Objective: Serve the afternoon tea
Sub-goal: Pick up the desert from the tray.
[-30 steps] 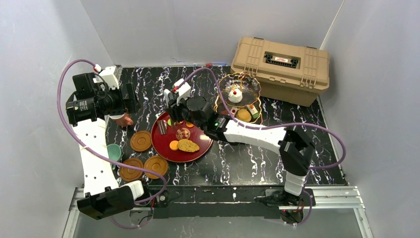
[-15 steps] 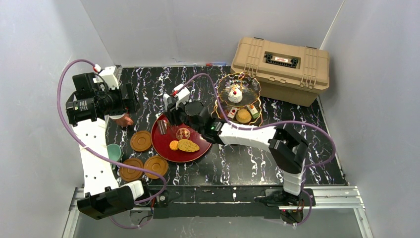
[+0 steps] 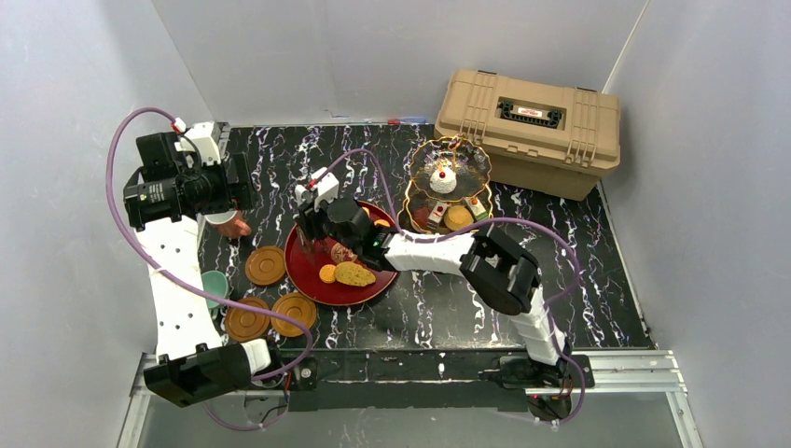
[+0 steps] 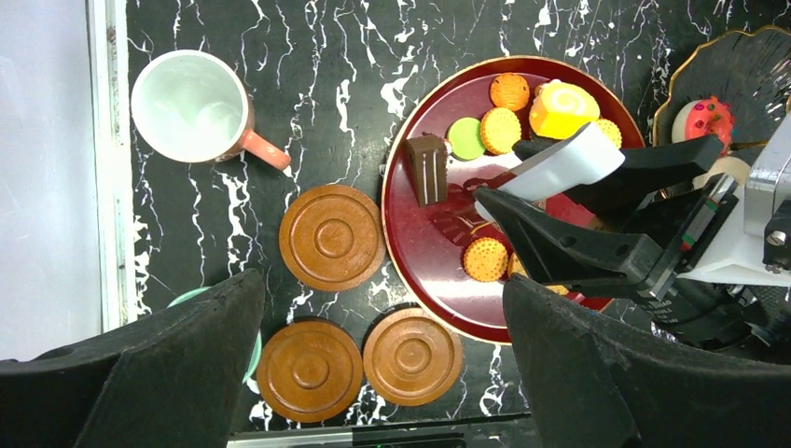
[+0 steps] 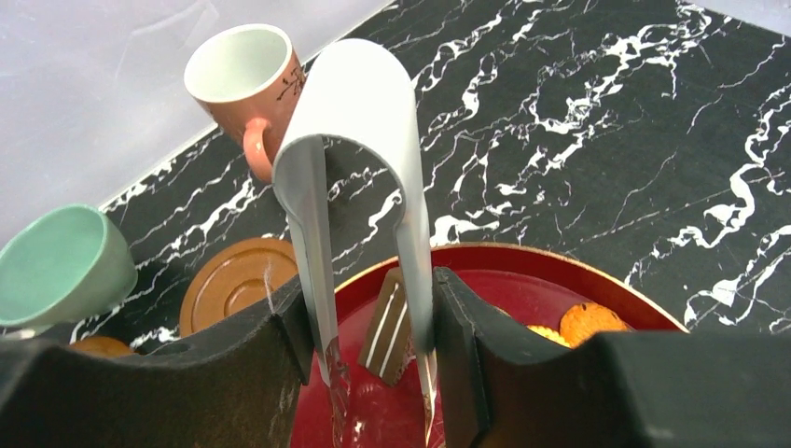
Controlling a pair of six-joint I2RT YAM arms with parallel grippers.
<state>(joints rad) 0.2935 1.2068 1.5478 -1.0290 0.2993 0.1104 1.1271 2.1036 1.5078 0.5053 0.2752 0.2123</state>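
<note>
Right arm has swung further toward frame left in the top view since a second ago, and its wrist now sits over the left part of the red tray (image 3: 312, 277). Left arm has barely changed.

Right gripper (image 5: 371, 327) grasps the tongs (image 5: 359, 103), one finger pressed on each arm. Tong arms hang down, spread apart, with the chocolate slice (image 5: 387, 329) between them. Cannot tell if the tips touch it. The slice lies on the tray near its upper-left rim in the left wrist view.

Left gripper (image 4: 381, 303) is released, jaws spread wide with nothing between them, hovering high and angled down.

Also on the tray, left wrist view:
- green disc (image 4: 464, 138) just right of the slice
- two orange round biscuits (image 4: 501, 129) near the top rim
- yellow swirl roll (image 4: 562, 107) beside them
- another round biscuit (image 4: 486, 259) lower down, under the right gripper
- in the top view, a large tan cookie (image 3: 354, 273)

Pink cup (image 4: 191, 117) stands upright at upper left on the marble table (image 4: 373, 56), well apart from the tray.

Three brown saucers (image 4: 333, 238) lie left of and below the tray. The upper one is just beside the rim.

Teal cup (image 5: 56, 266) shows at the left edge of the right wrist view, near a saucer.

Two-tier stand (image 3: 471, 154) sits right of the tray in the top view, with a white cake with a red top (image 3: 445, 177) on the upper tier and small pastries below. Tan case (image 3: 532, 117), closed, is at upper right just behind the stand.
</note>
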